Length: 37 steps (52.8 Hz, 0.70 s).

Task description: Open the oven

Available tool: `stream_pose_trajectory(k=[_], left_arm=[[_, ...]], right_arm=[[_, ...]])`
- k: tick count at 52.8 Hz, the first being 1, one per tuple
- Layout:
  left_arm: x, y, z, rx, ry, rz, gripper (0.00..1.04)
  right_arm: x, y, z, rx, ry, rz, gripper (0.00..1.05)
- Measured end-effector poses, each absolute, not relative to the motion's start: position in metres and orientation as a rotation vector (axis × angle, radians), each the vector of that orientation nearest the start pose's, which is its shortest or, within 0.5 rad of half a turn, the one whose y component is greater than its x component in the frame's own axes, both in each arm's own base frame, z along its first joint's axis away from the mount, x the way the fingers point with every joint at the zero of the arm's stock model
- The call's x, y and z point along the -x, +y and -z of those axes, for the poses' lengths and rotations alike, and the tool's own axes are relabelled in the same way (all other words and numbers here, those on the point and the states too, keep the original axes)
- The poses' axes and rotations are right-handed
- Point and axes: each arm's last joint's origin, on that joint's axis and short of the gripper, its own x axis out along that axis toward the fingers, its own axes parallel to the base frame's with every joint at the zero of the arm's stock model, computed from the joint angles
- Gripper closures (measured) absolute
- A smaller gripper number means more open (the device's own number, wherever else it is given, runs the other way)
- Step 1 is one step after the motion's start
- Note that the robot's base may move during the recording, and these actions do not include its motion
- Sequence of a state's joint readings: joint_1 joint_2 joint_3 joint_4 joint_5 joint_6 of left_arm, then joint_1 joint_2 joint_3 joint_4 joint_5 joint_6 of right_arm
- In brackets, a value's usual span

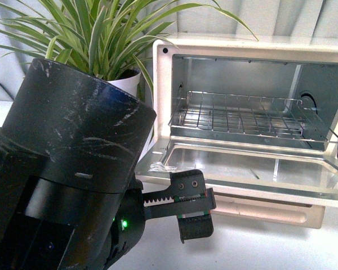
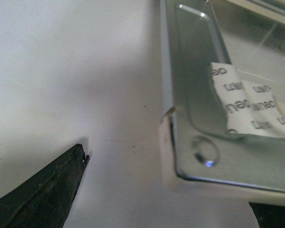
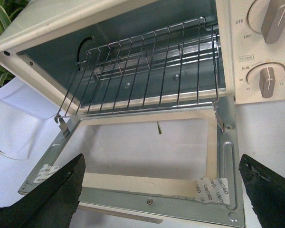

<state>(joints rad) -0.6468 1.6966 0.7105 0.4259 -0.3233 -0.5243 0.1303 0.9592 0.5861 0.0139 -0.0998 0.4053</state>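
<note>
**Door partly down: opening isn't done, arms still need to lower it**

The oven (image 1: 242, 62) stands ahead of both grippers with its door (image 1: 259, 169) dropped most of the way, so I judge the opening step unfinished. What seems left is to lower the door the rest of the way.

The left gripper (image 1: 191, 205) sits at the door's front left corner, jaws spread and holding nothing. In the left wrist view that corner lies just ahead of the jaws, between their lines, with no contact visible. The right gripper (image 3: 161, 164) hangs in front of the door's free edge. Its jaws are wide apart and empty, one finger (image 3: 47, 199) short of each front corner.

The next move probably calls for bringing the door further down, without lifting into it or nudging the corner. A bump there could swing the door back up.

Count:
- one oven, one door
- one wire rack (image 3: 142, 71), beyond the right jaws, inside the cavity
- two knobs, upper (image 3: 275, 19) and lower (image 3: 266, 80), beyond the right jaws to one side
- two tape patches on the door frame, (image 3: 45, 172) and (image 3: 209, 187)
- one plant (image 1: 90, 34), beside the oven
</note>
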Motion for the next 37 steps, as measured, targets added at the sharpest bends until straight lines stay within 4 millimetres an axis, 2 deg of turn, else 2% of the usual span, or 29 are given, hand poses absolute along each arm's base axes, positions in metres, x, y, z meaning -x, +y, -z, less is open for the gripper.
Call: stream_pose_trajectory(k=[21, 37], left_arm=[[-0.256, -0.189, -0.137, -0.107, 0.508, 0.172, 0.07], [-0.253, -0.187, -0.132, -0.255, 0.481, 0.181, 0.07]], right_arm=[[-0.204, 0.032, -0.242, -0.378, 0.44, -0.162, 0.09], [-0.204, 0.034, -0.238, -0.35, 0.471, -0.178, 0.09]])
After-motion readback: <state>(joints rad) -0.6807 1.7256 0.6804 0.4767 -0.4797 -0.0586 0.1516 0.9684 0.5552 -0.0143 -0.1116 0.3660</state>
